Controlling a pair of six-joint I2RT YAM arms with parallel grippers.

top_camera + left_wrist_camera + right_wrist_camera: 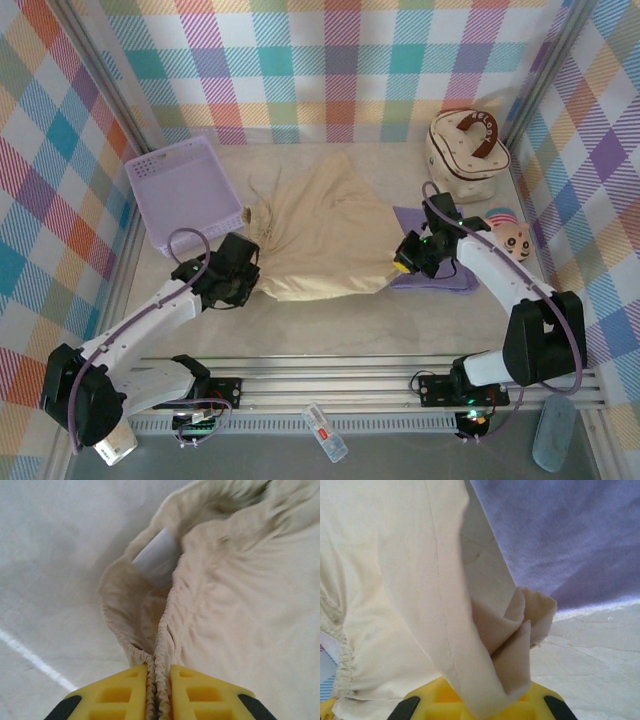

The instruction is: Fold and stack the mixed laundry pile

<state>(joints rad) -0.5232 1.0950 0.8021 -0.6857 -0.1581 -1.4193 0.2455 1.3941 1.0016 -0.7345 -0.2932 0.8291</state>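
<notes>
The beige garment [320, 235] is held up off the desk [340, 330] at its near edge. Its near edge runs left to right between both claws, its body extends away from them, and its right corner meets the purple T-shirt [440, 278]. The left claw [159, 682] is pressed together on the gathered waistband. The right claw [480, 697] pinches the opposite folded corner.

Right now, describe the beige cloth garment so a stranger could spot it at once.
Start at the pale tabletop between the lavender perforated plastic basket and the cream round case with a brown handle. The beige cloth garment is spread in the middle. Unlike the lavender-purple T-shirt at its right edge, it is tan, with a gathered elastic edge.
</notes>
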